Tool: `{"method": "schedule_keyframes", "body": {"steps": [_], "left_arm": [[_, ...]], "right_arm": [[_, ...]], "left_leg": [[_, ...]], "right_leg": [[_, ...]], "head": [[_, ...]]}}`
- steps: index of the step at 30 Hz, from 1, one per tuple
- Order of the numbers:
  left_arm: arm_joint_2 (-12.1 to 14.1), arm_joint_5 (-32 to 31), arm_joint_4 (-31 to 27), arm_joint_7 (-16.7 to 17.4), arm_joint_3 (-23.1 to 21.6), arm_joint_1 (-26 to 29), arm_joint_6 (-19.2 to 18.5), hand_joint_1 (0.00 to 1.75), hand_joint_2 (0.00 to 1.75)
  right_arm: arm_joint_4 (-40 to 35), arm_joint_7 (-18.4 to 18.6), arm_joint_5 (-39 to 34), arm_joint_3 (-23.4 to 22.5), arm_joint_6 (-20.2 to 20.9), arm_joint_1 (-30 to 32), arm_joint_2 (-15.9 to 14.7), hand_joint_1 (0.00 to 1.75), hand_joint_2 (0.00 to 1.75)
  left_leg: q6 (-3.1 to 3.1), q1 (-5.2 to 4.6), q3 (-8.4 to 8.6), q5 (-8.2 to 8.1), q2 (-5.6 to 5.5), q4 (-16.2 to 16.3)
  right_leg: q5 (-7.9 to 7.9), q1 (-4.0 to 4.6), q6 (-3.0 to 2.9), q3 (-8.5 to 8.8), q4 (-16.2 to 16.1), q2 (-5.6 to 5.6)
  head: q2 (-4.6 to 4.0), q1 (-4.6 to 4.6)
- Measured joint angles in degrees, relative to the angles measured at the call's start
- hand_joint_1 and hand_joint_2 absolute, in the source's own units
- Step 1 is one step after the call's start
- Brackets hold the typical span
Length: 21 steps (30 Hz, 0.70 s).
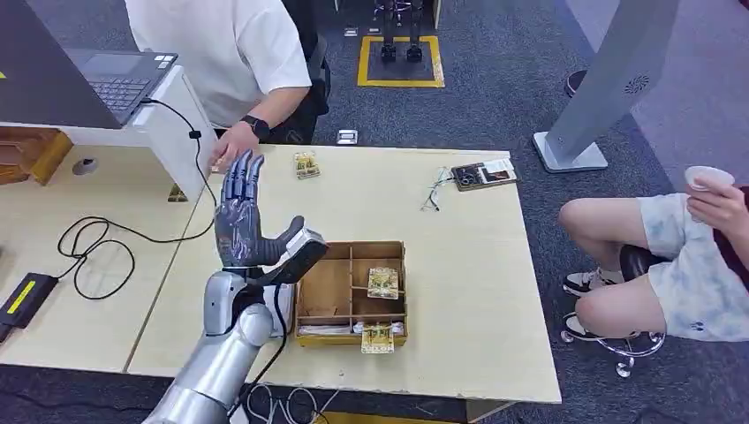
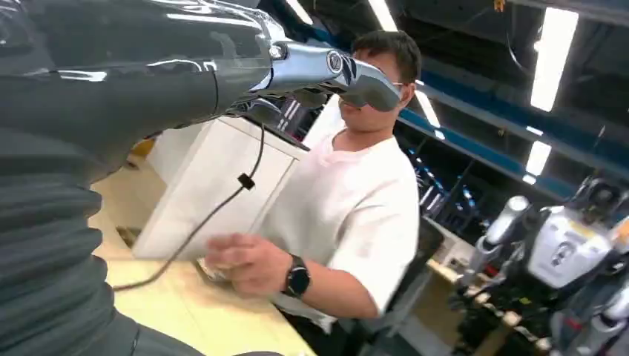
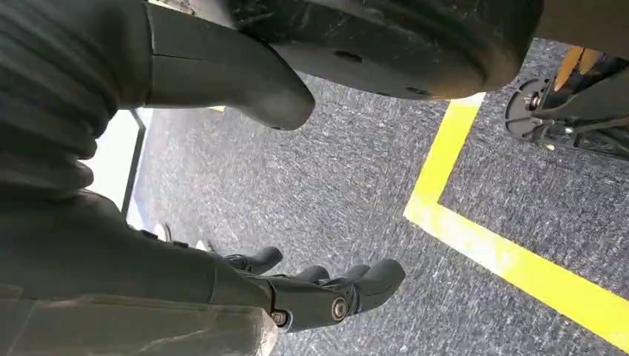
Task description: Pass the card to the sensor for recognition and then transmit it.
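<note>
Card [image 1: 382,283], small, rectangular and yellow-patterned, lies flat in a right-hand compartment of the wooden tray [image 1: 329,296]. A second card [image 1: 377,338] lies on the tray's near edge. A third card [image 1: 306,165] lies on the table well beyond the tray. The left hand [image 1: 245,221] is raised upright just left of the tray, its dark glossy fingers straight and spread, holding nothing. The right hand [image 3: 222,274] hangs over grey carpet [image 3: 356,200], fingers loosely bent, thumb apart, empty. A person's hand [image 1: 232,144] rests on the table beyond the tray, at a white box [image 1: 177,132].
</note>
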Motion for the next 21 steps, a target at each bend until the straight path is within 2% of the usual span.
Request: {"method": "schedule_keyframes", "body": {"steps": [2,5,11,21], "left_arm": [[-0.91,2.74,-3.54,-4.24,0.89,2.23,0.00,0.00,1.75],[-1.90,6.03,-8.53,-7.56,1.42,5.56,0.00,0.00,1.75],[-1.88,7.97,-17.00,-7.01,1.42,11.80,0.00,0.00,1.75],[-2.03,12.32,-26.36,-9.26,1.42,21.60,-0.02,0.00,1.75]], "right_arm": [[0.00,-0.07,0.04,-0.15,-0.02,0.01,0.04,0.00,1.75],[0.00,-0.22,-0.07,-0.44,-0.13,0.04,0.04,0.00,1.75],[0.00,-0.39,-0.90,-1.53,-1.16,0.10,0.24,0.00,1.75],[0.00,-0.04,-0.90,-3.06,-2.10,0.10,0.68,0.00,1.75]], "left_leg": [[0.00,0.00,0.00,-0.01,0.00,0.00],[0.00,0.00,0.00,-0.01,0.00,0.00],[0.00,0.00,0.00,-0.02,0.01,-0.01],[0.01,0.00,-0.01,-0.03,0.01,-0.02]], "right_leg": [[0.00,0.00,0.00,0.00,0.00,0.01],[0.00,0.00,0.00,0.00,-0.01,0.00],[-0.01,0.00,0.00,-0.01,0.00,0.00],[-0.02,0.00,0.00,-0.02,-0.01,0.00]], "head": [[0.00,0.02],[0.00,0.00],[0.00,0.00],[0.00,0.02]]}}
